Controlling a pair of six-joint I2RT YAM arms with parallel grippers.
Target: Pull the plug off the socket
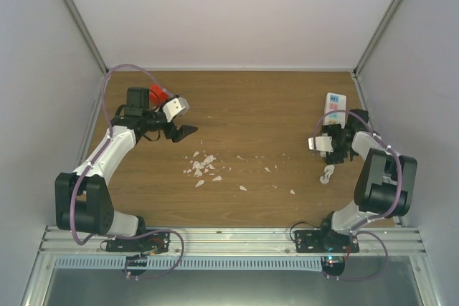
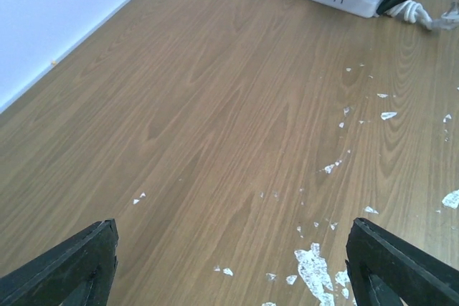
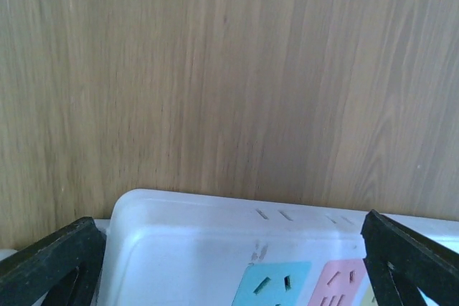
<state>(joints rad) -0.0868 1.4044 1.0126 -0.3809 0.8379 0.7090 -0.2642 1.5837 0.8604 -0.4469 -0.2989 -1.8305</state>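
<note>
Wood-grain table (image 1: 251, 105) below me. The socket (image 1: 335, 104) lies at its far right edge, pastel panels up, white cord (image 1: 328, 175) curled at the near end. My right gripper (image 3: 229, 263) is spread wide over that cord end, holding nothing. My left gripper (image 2: 233, 266) — equally wide, empty — hangs well apart, above scattered white flecks (image 1: 203, 165).
</note>
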